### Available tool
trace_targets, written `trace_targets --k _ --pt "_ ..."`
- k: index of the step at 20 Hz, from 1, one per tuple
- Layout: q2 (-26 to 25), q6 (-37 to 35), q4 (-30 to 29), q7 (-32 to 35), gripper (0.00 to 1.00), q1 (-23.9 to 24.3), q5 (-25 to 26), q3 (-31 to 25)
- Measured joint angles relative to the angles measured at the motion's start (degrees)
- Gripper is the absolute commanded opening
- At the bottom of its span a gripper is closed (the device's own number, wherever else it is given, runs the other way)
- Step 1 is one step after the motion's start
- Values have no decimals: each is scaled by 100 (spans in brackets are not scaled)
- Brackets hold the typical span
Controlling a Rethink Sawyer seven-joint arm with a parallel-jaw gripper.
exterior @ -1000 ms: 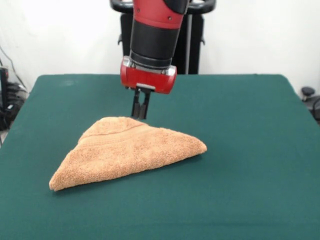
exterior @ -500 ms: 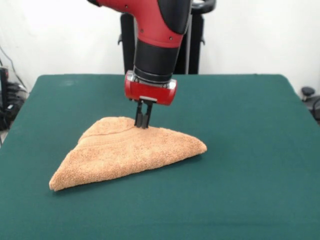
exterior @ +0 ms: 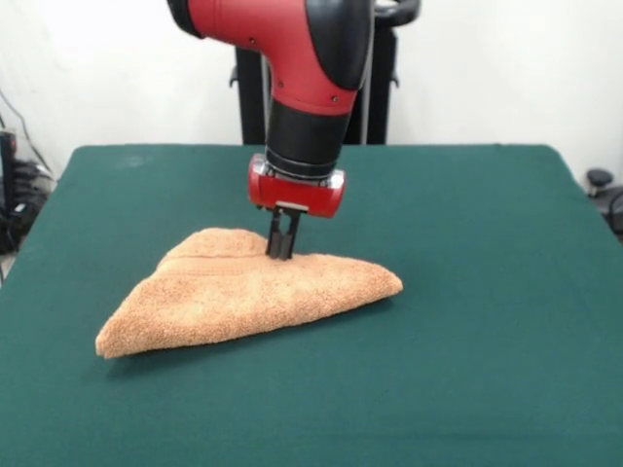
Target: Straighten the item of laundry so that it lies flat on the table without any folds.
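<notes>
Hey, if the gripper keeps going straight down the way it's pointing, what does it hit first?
The gripper points straight down at the folded towel, near its far edge. Its tips look at or just in the cloth, so the towel comes first, then the table.

End effector point(exterior: 282, 253) pinches the folded, triangular towel point(exterior: 243, 292) at its far edge on the green table point(exterior: 487, 292)

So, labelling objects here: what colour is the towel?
Orange-tan; the towel shows best in the front view.
</notes>
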State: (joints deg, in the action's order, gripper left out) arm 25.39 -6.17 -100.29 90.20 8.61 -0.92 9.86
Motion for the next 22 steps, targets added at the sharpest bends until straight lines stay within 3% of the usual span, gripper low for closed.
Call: trace_targets --k 15,22 --pt "629 -2 -624 0 0 -74 1 6" --pt "664 -2 -715 0 0 -89 1 6"
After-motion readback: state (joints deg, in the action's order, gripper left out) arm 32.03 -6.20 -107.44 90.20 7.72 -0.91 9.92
